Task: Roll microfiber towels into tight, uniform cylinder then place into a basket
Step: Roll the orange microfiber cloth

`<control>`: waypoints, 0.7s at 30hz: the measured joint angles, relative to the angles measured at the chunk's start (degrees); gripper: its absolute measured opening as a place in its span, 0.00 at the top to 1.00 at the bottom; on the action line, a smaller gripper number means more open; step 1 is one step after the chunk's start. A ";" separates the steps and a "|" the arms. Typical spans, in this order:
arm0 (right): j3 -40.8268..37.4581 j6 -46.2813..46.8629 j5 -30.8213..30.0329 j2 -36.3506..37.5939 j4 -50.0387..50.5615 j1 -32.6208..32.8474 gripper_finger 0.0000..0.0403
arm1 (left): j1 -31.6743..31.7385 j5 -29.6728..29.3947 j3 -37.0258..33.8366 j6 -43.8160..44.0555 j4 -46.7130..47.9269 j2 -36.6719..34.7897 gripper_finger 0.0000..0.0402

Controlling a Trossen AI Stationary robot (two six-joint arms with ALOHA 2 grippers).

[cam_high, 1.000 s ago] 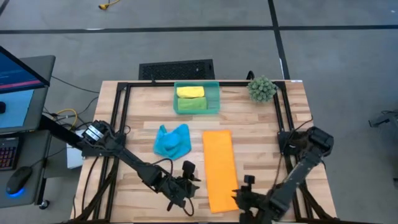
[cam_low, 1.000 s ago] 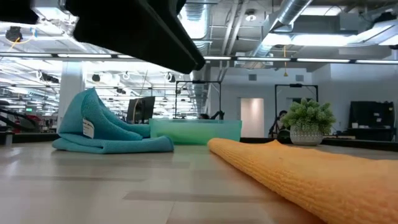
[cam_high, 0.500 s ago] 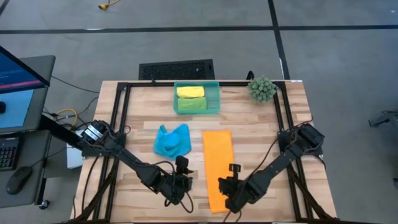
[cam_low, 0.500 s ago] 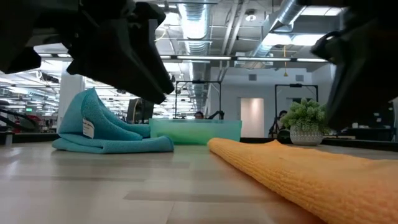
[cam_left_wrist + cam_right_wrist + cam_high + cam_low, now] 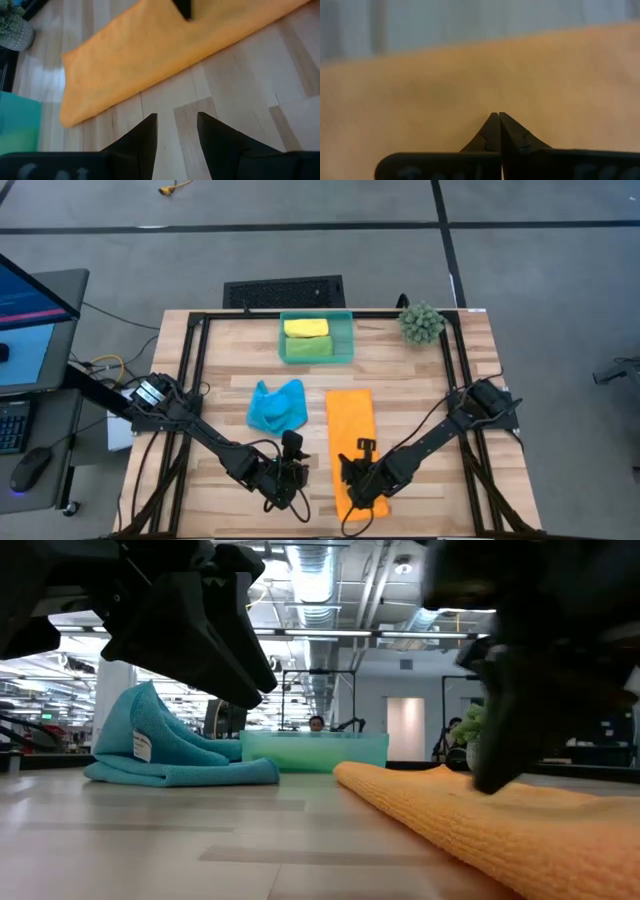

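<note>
Below centre of the high view, my right gripper (image 5: pixel 352 498), fingers pressed together with nothing between them, rests on the near end of the orange towel (image 5: pixel 351 435). Left of it, my left gripper (image 5: pixel 284 485) hovers with fingers parted. At upper centre, the basket (image 5: pixel 316 338) holds yellow and green towels.

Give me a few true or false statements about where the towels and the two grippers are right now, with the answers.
1. The orange towel lies flat on the table. True.
2. The basket holds the blue towel. False: it holds the yellow towel and the green towel; the blue towel lies crumpled on the table.
3. The right gripper is shut, over the orange towel. True.
4. The left gripper grips the orange towel. False: it is open over bare wood beside it.
</note>
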State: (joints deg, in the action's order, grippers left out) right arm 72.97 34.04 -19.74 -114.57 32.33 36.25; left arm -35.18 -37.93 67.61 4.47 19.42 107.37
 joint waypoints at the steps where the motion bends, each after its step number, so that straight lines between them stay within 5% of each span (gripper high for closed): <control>1: 0.10 0.02 0.05 -0.60 -0.67 -0.17 0.97 | 0.00 0.02 0.00 0.02 0.39 0.00 0.67; 21: 0.02 -2.36 -0.52 -1.58 1.57 -10.40 0.97 | 0.83 0.67 0.00 2.20 1.66 0.00 0.67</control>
State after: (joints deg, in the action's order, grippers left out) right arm 72.99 31.68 -20.26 -116.15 33.89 25.85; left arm -34.35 -37.26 67.61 6.67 21.08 107.37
